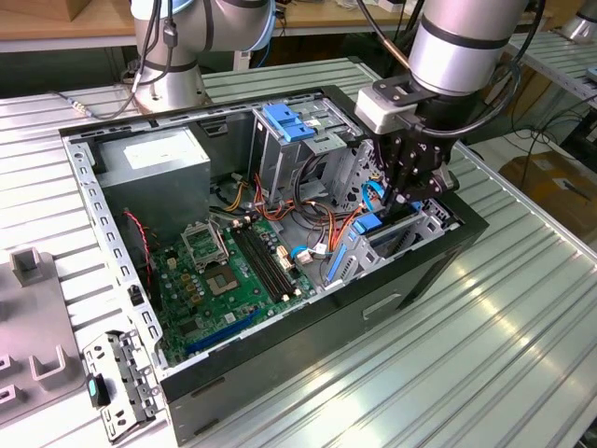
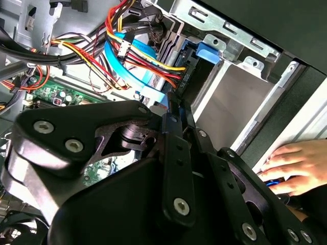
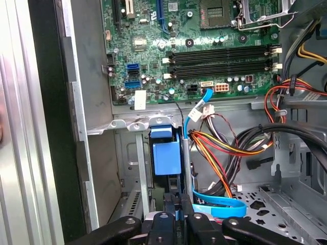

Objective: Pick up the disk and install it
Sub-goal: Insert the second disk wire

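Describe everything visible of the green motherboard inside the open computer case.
The motherboard is a green circuit board lying flat on the floor of the open case, dense with small components. It carries long black memory slots that look empty, a square processor socket with a metal frame, and small blue connectors. Red, yellow and orange cables run beside one edge, and a pale blue cable ends just off it.

Silver arm (image 1: 462, 42), black end effector (image 1: 413, 179)

One open computer case (image 1: 410, 280), one green motherboard (image 1: 229, 280), one grey power-supply box (image 1: 154, 168), one person's hand (image 2: 296, 166).
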